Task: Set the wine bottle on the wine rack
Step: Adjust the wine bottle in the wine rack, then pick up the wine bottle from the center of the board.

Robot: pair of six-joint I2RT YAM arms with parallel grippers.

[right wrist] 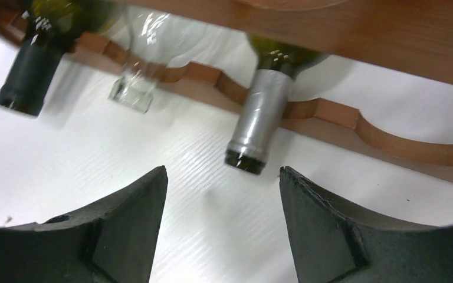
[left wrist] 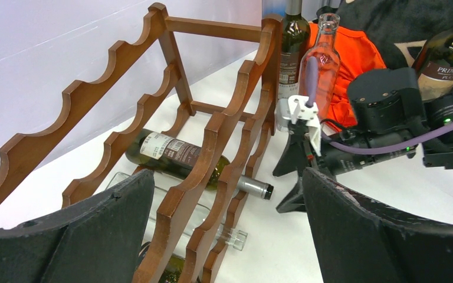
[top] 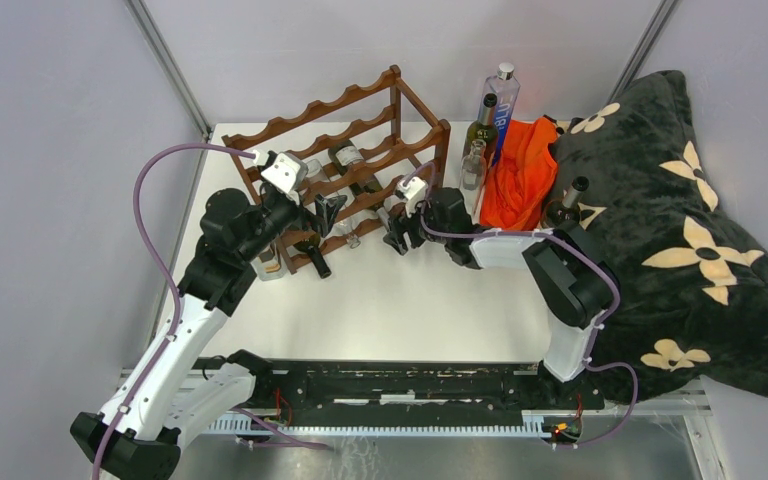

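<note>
Right jaws parted, wine bottle [right wrist: 259, 112] beside clear bottle [right wrist: 131, 89]

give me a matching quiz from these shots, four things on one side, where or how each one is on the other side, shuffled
Column A
1. silver-capped wine bottle
2. clear bottle next to the cloth
3. orange cloth
4. right gripper

Column B
a. open, nothing between the fingers
b. lying in the wine rack, neck sticking out
c. standing upright on the table
d. bunched against the black blanket

Pairs: 1-b, 2-c, 3-d, 4-a
</note>
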